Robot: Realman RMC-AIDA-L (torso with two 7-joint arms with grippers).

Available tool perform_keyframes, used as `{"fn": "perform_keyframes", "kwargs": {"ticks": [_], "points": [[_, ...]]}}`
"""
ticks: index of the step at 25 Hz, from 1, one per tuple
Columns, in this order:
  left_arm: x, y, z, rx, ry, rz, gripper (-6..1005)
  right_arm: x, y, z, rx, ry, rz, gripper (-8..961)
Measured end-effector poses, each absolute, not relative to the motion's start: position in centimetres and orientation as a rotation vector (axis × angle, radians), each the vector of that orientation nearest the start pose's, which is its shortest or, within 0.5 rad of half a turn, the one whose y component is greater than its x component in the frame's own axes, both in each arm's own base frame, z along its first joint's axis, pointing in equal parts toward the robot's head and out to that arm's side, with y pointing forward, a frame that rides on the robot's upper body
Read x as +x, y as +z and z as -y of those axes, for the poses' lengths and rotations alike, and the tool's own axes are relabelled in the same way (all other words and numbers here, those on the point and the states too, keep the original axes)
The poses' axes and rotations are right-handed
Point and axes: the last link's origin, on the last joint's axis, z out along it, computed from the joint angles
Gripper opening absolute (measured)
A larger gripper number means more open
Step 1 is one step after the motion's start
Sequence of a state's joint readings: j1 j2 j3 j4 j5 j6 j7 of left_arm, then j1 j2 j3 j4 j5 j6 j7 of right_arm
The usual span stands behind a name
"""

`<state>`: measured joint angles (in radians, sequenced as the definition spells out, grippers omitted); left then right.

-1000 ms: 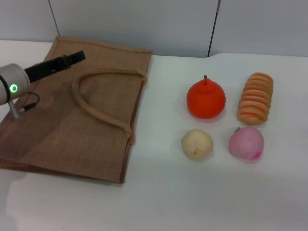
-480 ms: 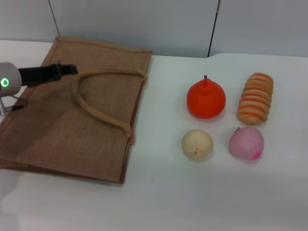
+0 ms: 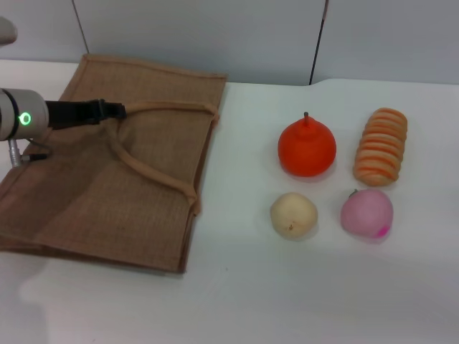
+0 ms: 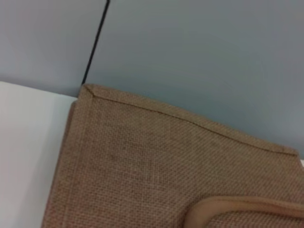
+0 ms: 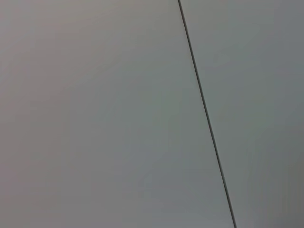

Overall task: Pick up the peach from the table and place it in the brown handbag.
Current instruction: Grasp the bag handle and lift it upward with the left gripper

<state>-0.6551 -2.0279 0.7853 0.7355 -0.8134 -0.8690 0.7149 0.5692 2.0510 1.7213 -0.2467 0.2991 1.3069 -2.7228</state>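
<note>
Head view: left end effector [image 3: 115, 110] level over brown handbag [image 3: 93, 208], near handle; opening indiscernible.

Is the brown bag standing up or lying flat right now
Lying flat. The bag is spread on the table, handle loop resting on top; the left gripper is at the handle. The peach sits outside.

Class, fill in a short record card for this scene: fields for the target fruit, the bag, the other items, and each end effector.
target: peach, on the white table, untouched
container: brown handbag, lying flat at the robot's left
handle: loop resting on the bag
other items: cream-yellow fruit beside the peach; orange-red fruit and striped roll behind them
left end effector: over the bag, at the handle loop's end
right end effector: not in view
</note>
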Motion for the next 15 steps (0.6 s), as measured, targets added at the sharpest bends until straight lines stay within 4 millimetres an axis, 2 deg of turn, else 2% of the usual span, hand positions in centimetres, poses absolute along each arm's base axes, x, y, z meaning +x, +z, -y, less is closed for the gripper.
{"fn": "perform_keyframes", "kwargs": {"ticks": [15], "points": [[-29.5,3.0,-44.1,-1.886,-0.271,1.432,519,38.0,4.2,-31.8,-1.262,0.736,-0.758,680]]}}
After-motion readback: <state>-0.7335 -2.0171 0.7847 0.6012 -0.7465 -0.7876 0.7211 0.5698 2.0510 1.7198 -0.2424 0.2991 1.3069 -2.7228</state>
